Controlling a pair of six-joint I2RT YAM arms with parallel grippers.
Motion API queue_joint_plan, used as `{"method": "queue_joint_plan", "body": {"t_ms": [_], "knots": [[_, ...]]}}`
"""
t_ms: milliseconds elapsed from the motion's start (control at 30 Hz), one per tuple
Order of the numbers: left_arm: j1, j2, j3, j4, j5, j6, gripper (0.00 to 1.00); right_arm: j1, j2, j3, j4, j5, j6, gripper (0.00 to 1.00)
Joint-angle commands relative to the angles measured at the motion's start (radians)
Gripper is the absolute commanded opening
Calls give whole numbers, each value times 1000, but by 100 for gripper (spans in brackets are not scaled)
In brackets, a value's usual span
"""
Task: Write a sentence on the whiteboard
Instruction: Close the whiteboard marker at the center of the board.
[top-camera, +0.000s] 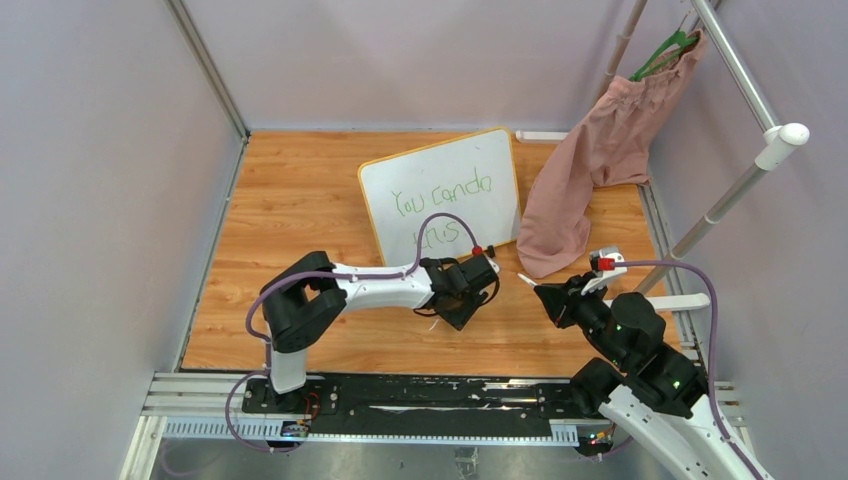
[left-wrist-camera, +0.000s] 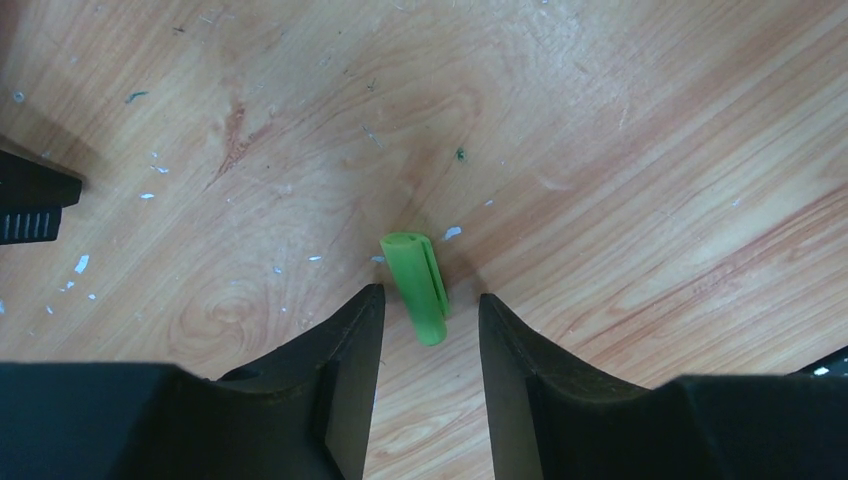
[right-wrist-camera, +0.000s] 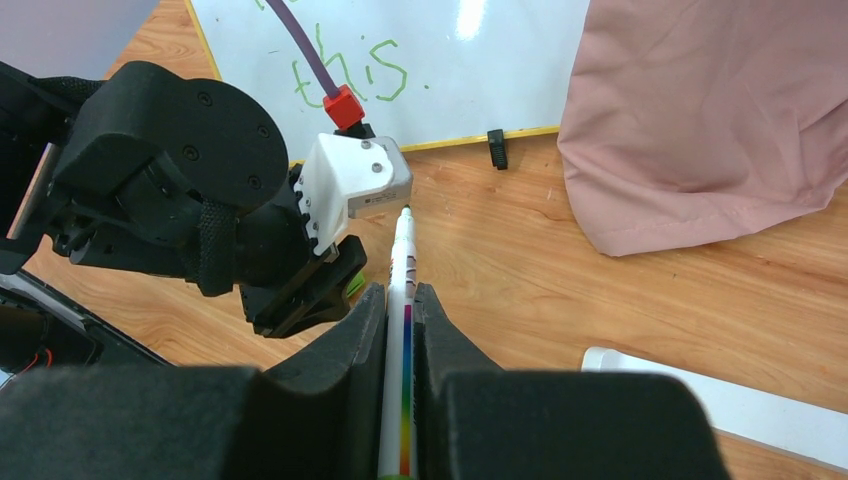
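left gripper (left-wrist-camera: 430, 305) jaws apart over the green cap (left-wrist-camera: 420, 285) mid-frame, so drop lower and pinch squarely, right gripper (right-wrist-camera: 398, 300) clamped on the marker (right-wrist-camera: 402, 255), sentence (top-camera: 440, 195) on the whiteboard (top-camera: 480, 150) upper centre.

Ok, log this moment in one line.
stage: sentence on whiteboard | left gripper: open, jaws astride green cap lying on table | right gripper: shut on uncapped marker | next: likely recapping
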Motion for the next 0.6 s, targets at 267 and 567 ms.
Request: {"method": "queue_joint_plan", "body": {"t_ms": [267,567], "knots": [[21,44,42,-5,10,-25,43,-10,-12,-8,14,23,3,0],[21,60,44,-18,-11,-17,35,-10,-16,-8,14,25,4,0]]}}
